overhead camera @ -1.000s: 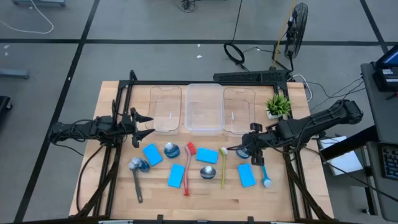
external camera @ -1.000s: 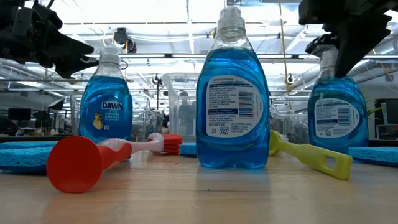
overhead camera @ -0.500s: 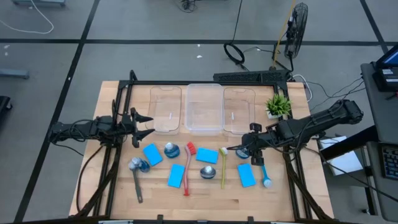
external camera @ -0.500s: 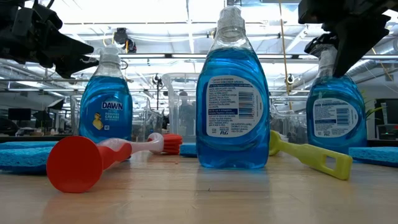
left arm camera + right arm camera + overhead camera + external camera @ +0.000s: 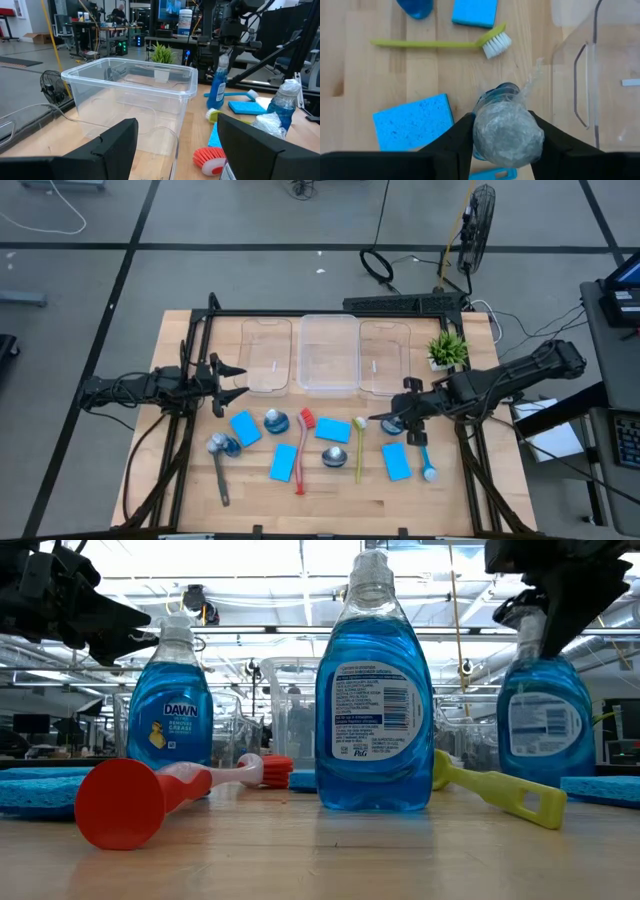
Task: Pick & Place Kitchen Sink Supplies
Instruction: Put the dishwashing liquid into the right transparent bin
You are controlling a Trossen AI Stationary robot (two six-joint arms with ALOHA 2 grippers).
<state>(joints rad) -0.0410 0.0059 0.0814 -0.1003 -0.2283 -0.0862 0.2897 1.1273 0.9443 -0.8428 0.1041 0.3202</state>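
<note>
Setting: wooden table (image 5: pixel 180 480) sitting in a big lab space, cables and a fan lying on the grey floor behind it.
Right gripper: right gripper (image 5: pixel 506 131) is sitting over the wrapped top of the rightmost dish soap bottle (image 5: pixel 545 730), a finger pressing on each side of the crinkly silvery cap, so it's clamped on the neck. In the low view the bottle's base looks to be hanging a touch above the wood, but that's hard to call.
Left gripper: left gripper (image 5: pixel 235 383) is hovering at the table's left side with fingers spread apart, holding nothing, pointing toward the clear plastic bins (image 5: pixel 328 355).
Where the bottle is: right side of the table, just beside a blue sponge (image 5: pixel 413 122) and near the yellow-green brush (image 5: pixel 437 44), with the right-hand bin close by.
Handling guess: bottle is looking nearly full, so probably heavy for its size. Plastic body is smooth and likely slippery, and the film on the cap could be letting it slide. Gripping the narrow neck under the cap seems safest; it'll be swinging if moved fast.
Other stuff: sponges are flat and porous, probably soft and light. Brushes are slim, stiff plastic, and the red brush (image 5: pixel 150 795) has a fat round handle end. Bins are thin, see-through and rigid.
</note>
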